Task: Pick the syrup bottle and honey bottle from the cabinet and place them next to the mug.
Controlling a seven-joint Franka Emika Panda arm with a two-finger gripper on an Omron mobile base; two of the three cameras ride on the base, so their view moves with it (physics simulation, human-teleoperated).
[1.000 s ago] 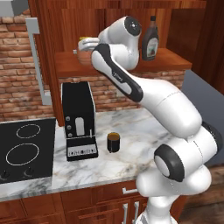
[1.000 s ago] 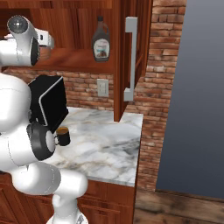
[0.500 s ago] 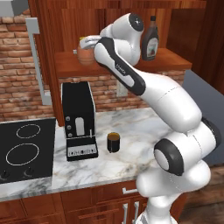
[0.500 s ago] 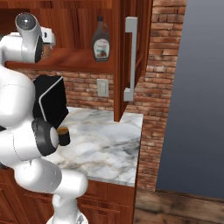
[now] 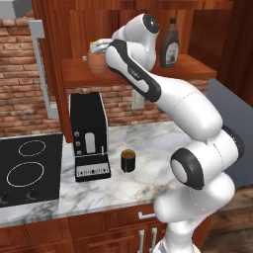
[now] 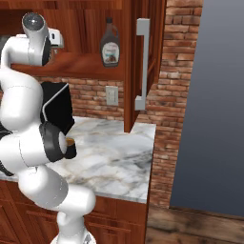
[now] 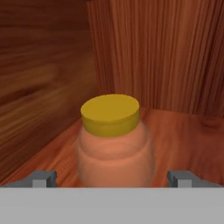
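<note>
Up on the cabinet (image 5: 54,59) shelf, my fingers (image 7: 111,178) are spread wide, with one tip on each side of the honey bottle (image 7: 114,142). They are not squeezing it yet. The honey bottle sits at the left end of the shelf, close to the side wall. The syrup bottle (image 5: 169,44) stands far off at the right end. The mug (image 5: 128,160) waits down on the surface (image 5: 148,148), next to the black coffee machine (image 5: 89,136).

I think a few things could go wrong. If I push too far, I could knock the honey bottle over or shove it into the wall. It is round and bumpy, so if I squeeze too high by the yellow cap, it could slip out and fall. My arm could also bump the shelf when I pull back.
</note>
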